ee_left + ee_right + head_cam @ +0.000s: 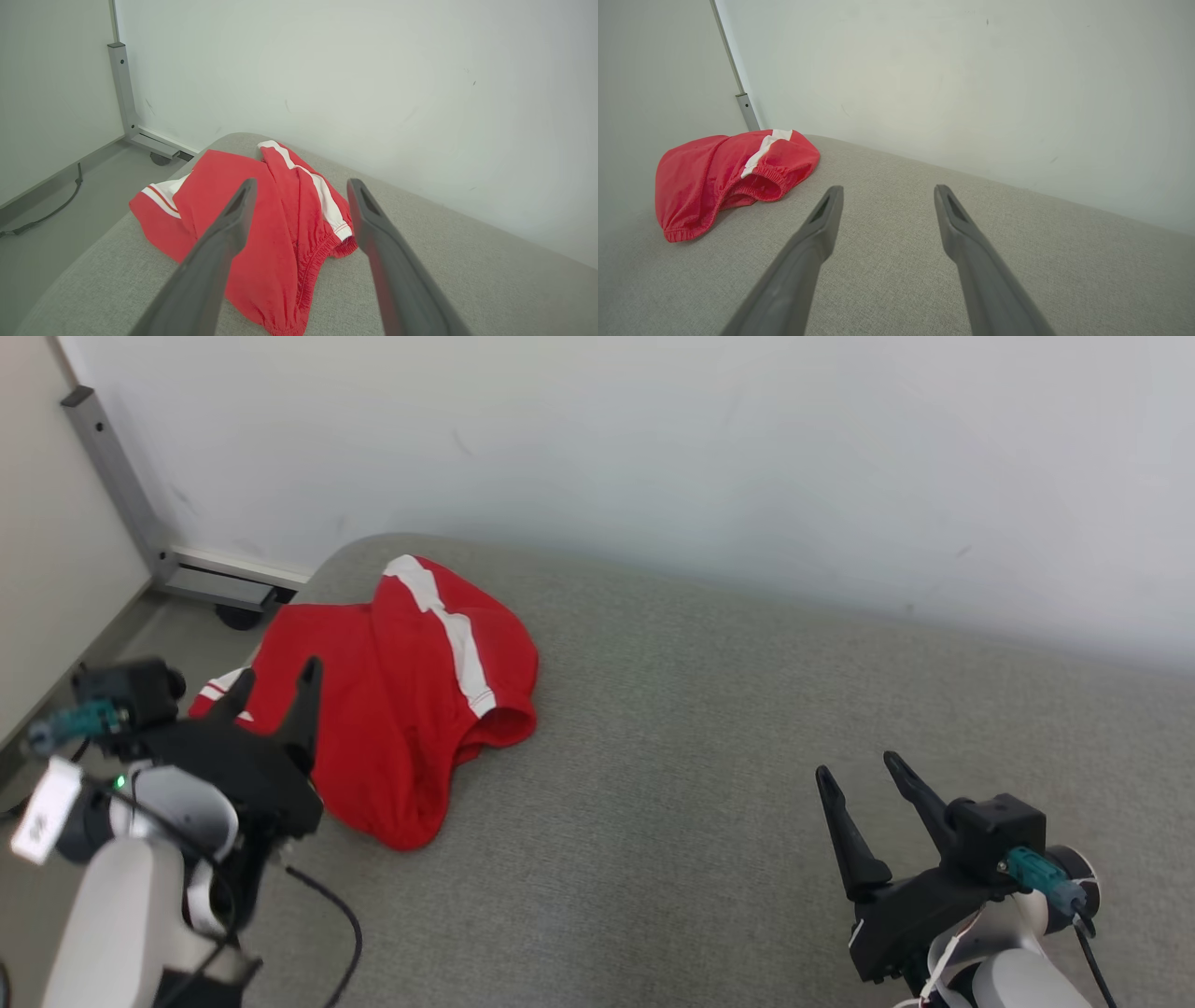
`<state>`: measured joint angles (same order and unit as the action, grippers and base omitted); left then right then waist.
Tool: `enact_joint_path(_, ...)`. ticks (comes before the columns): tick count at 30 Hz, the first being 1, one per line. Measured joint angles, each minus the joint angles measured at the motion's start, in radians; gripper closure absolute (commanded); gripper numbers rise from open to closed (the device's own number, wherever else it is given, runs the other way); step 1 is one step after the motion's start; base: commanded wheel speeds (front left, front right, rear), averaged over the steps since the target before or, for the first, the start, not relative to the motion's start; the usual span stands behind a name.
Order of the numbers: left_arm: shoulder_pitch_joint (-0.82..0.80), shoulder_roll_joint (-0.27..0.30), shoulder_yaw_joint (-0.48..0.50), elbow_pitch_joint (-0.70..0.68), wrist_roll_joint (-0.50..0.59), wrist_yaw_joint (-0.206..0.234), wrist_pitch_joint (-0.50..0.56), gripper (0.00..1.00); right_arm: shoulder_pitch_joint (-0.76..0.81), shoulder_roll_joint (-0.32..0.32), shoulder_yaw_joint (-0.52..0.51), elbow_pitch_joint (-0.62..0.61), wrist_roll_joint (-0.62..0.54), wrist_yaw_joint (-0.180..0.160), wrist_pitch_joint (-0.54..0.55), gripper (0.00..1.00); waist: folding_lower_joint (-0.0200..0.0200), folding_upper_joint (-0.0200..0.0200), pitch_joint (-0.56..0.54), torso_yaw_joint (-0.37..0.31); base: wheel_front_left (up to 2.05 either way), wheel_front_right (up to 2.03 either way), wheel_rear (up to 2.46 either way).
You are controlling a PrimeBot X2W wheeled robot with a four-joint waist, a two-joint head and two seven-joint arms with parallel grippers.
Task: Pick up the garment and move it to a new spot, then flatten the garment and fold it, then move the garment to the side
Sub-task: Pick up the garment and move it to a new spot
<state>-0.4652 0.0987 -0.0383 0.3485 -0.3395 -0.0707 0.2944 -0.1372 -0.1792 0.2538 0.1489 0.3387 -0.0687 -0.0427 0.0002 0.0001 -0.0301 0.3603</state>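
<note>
Fingers (pixel 302 709) of the left gripper (pixel 278 669) hide part of the red garment (pixel 411 709) at its left side.

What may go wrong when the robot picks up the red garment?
1. The red garment lies bunched at a corner of the grey surface, partly at its edge; a nudge from the open left gripper might slide it onto the floor.
2. Its layers overlap, so a pinch may catch several and hinder flattening.
3. The right gripper stands far off, so the lift may be one-sided.
</note>
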Motion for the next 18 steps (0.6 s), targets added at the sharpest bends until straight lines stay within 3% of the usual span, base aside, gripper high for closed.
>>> enact_joint_path(10,-0.191,0.041,0.020,0.198,-0.062,-0.028,0.114,0.00,-0.027,-0.022,0.013,-0.025,-0.023,0.007,0.035,0.00,0.0000,0.0000,0.040,-0.064,0.00,0.00,0.00)
enact_joint_path(18,-0.325,0.111,0.043,0.352,-0.074,-0.036,0.192,0.00,-0.084,-0.047,0.011,-0.062,-0.044,0.007,0.069,0.00,-0.0001,0.0000,0.098,-0.132,0.00,0.00,0.00)
